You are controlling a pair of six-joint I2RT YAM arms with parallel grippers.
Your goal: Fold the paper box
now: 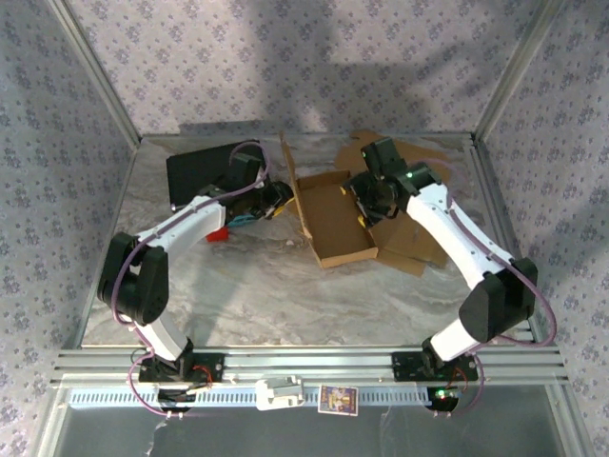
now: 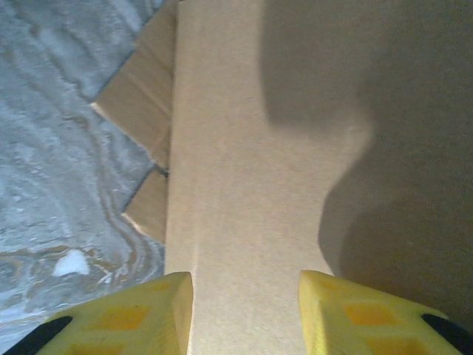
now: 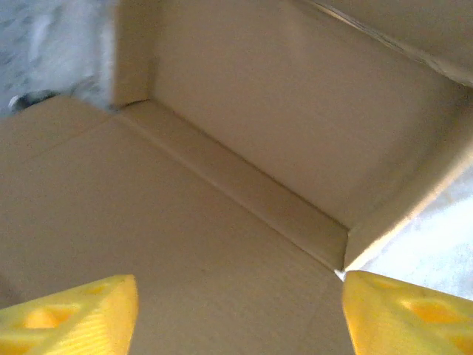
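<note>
The brown paper box lies mid-table, partly folded, with its left wall standing and its base flat. My left gripper is against the outside of that left wall. In the left wrist view its yellow fingers stand apart with the flat cardboard panel right in front of them, and nothing is pinched. My right gripper hovers over the right side of the box. In the right wrist view the right gripper is partly open above the box floor, facing an inner corner fold.
A black flat object lies at the back left behind the left arm, with a small red thing beside the arm. Loose flaps of cardboard spread under the right arm. Patterned walls close in the table's sides and back.
</note>
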